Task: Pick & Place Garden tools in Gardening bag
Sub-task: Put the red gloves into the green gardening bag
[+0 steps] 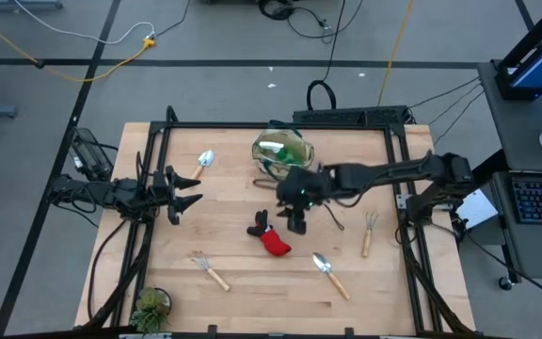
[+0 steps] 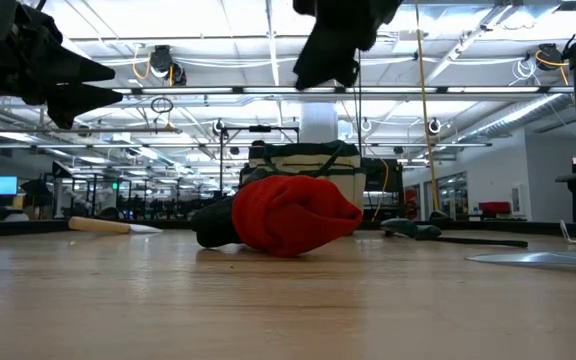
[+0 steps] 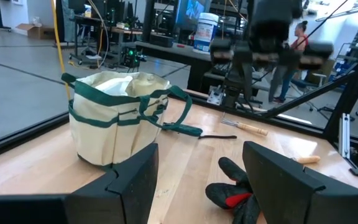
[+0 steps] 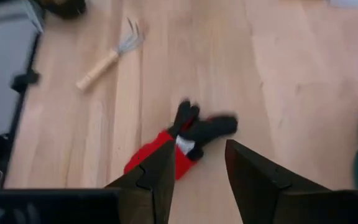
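High view: right hand (image 1: 296, 222) hangs mid-frame, just above-right of the red-and-black glove (image 1: 270, 237), w/ the gardening bag (image 1: 282, 153) just above it, upper centre. Left hand (image 1: 184, 201) waits at left-centre, fingers spread wide, nothing in it. Still on the bench (image 1: 252, 282): a trowel (image 1: 203, 161) upper left, a trowel (image 1: 329, 273) lower right, a fork (image 1: 210, 270) lower left, a fork (image 1: 369, 232) at right. Potted plant (image 1: 151, 306) sits bottom left.

Low view: glove (image 2: 288, 213) lies flat at centre, bag (image 2: 320, 170) right behind it. Right hand (image 2: 330, 50) hangs at top centre, clear of the glove. This view shows that air gap.

Left wrist view: bag (image 3: 114, 118) stands upright at left, mouth open, a loop handle (image 3: 182, 121) trailing onto the bench. Only here is the opening readable.

Right wrist view: right hand's fingers (image 4: 157, 177) are apart, approx. medium gap, empty, glove (image 4: 179, 140) beyond their tips, left of centre. Only here is the line-up visible.

Risk, as a judgement: glove is soft and floppy, so a shallow pinch could catch just a fingertip and let it slip. On the carry, it could snag the loop handle or rim and tip the soft bag.
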Robot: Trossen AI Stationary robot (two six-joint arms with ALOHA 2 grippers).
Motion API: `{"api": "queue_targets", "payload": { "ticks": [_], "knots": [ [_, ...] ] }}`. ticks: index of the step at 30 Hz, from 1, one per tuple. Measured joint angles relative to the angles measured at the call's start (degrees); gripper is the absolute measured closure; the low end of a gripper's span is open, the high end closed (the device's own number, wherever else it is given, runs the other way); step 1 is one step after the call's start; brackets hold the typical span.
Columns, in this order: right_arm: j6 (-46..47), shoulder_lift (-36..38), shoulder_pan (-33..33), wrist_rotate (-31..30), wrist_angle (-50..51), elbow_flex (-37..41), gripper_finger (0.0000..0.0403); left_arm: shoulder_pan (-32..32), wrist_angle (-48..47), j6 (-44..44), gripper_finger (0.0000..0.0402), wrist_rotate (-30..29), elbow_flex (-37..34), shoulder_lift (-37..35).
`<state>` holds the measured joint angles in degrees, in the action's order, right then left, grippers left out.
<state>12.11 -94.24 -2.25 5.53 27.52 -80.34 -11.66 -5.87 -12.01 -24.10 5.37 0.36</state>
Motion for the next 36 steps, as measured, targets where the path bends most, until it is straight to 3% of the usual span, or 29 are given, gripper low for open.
{"api": "queue_targets", "payload": {
  "ticks": [7, 13, 20, 28, 36],
  "knots": [
    [5.27, -4.20, -3.46, -2.81, -1.72, -0.07, 0.0264, 0.02, -0.04, 0.02, 0.0160, 0.24, -0.02, 0.00],
    [12.93, -6.49, -4.63, -6.98, -1.52, -0.02, 0.0219, 0.01, -0.15, 0.31, 0.0160, 0.24, -0.01, 0.00],
    [17.03, -6.83, -5.70, -7.03, -3.70, -0.02, 0.0181, 0.02, -0.44, 0.31, 0.0160, 1.10, 0.00, 0.00],
    [29.66, -6.83, -7.95, -8.40, -5.54, -0.02, 0.0170, 0.00, -0.42, 0.30, 0.0160, 4.17, 0.00, 0.00],
    [33.68, -6.83, -9.50, -13.26, -6.31, -0.02, 0.0164, 0.00, -0.39, 0.26, 0.0160, 5.11, -0.01, 0.00]
  ]
}}
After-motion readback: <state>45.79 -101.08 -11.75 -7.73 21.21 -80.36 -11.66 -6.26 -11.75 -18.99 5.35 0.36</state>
